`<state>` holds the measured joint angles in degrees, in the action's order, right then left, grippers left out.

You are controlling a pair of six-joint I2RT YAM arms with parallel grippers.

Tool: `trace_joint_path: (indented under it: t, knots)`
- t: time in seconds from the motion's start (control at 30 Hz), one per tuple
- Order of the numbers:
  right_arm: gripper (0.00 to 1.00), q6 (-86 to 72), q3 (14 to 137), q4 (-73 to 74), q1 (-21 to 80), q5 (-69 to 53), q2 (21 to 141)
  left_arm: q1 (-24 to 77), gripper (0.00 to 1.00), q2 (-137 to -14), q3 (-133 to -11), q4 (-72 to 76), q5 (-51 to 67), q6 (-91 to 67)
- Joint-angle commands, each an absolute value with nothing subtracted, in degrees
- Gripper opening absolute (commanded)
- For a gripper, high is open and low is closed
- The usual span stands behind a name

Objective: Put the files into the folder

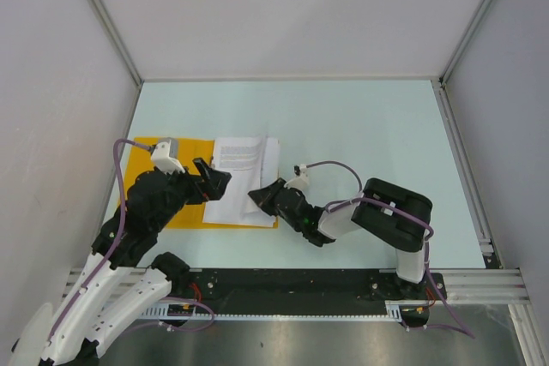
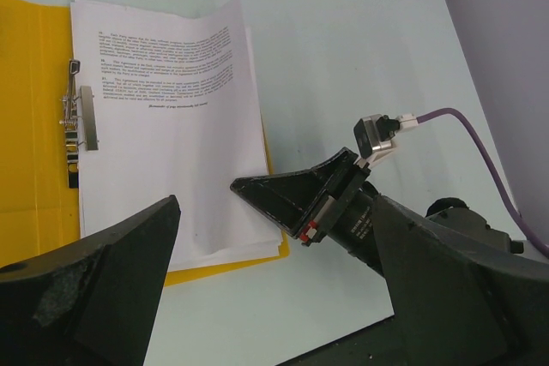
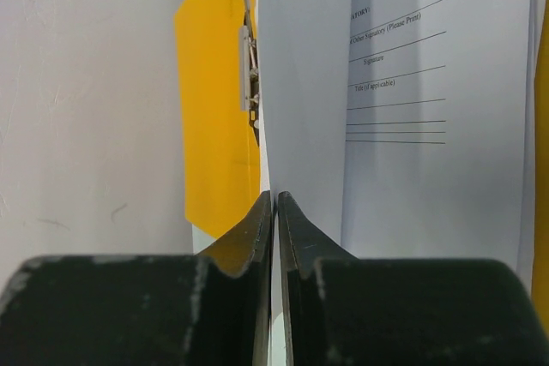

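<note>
The orange-yellow folder [image 1: 146, 179] lies open at the table's left, with a metal clip [image 2: 73, 117] at its fold. The files [image 1: 243, 179], white printed sheets, lie stacked on its right half and stick out past its far edge. My right gripper [image 1: 260, 198] is at the stack's near right corner, shut on the edge of a sheet [image 3: 412, 126] with the folder [image 3: 214, 126] behind it. My left gripper [image 1: 214, 183] hovers over the stack's left side, jaws wide open and empty. In the left wrist view the files [image 2: 163, 126], the folder [image 2: 34, 126] and the right gripper [image 2: 253, 188] show.
The pale table [image 1: 360, 135] is bounded by grey walls at the back and sides. A metal rail [image 1: 467, 169] runs along the right edge. The two arm bases sit on the black bar [image 1: 292, 285] at the near edge.
</note>
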<state>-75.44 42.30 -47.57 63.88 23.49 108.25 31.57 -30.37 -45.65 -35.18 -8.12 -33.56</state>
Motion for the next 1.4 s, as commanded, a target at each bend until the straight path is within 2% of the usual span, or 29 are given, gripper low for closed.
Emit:
trace_joint_path:
  t: [0.0,0.1,0.27,0.33,0.53,0.63,0.83,1.0,1.03,1.13,1.23,1.37]
  knots:
    - [0.10,-75.50,42.28,-50.71,63.90,23.82,108.72,31.03,1.00,-30.67,-45.18,-33.75,-6.86,-34.10]
    - [0.12,-75.50,42.28,-50.45,63.37,22.51,108.98,31.03,1.00,-30.76,-45.00,-33.49,-6.68,-34.10]
    - [0.44,-71.64,42.36,-47.21,63.11,20.13,107.14,31.03,1.00,-31.20,-45.35,-33.48,-6.50,-33.93]
    - [0.57,-70.23,42.80,-40.39,62.67,18.99,105.65,30.94,1.00,-31.29,-45.70,-33.40,-6.85,-33.66]
    - [0.79,-59.25,45.61,-19.04,61.09,13.89,98.80,29.97,1.00,-33.48,-46.67,-33.40,-8.00,-32.52]
    - [0.87,-52.75,45.70,-9.36,60.47,15.02,94.06,27.79,1.00,-35.59,-47.19,-33.40,-7.21,-32.17]
    - [0.93,-38.42,45.70,4.37,59.16,20.20,84.56,15.95,0.99,-40.68,-49.13,-33.58,2.78,-29.98]
    - [0.92,-29.71,47.54,-1.56,53.27,12.41,83.67,2.40,1.00,-46.22,-48.61,-31.03,15.53,-29.35]
    - [0.92,-28.49,48.16,-4.71,52.48,9.87,84.54,-2.76,1.00,-47.80,-48.08,-29.29,22.08,-29.96]
    - [0.92,-29.43,51.41,-9.73,48.97,6.00,88.05,-10.08,1.00,-53.86,-45.27,-23.49,33.53,-33.91]
    - [0.92,-31.46,54.57,-14.13,43.69,1.95,92.36,-11.43,0.98,-58.62,-45.17,-21.45,34.81,-33.49]
    - [0.94,-33.83,60.80,-17.66,38.68,-4.65,103.85,-11.34,0.98,-59.41,-44.65,-19.34,32.61,-33.57]
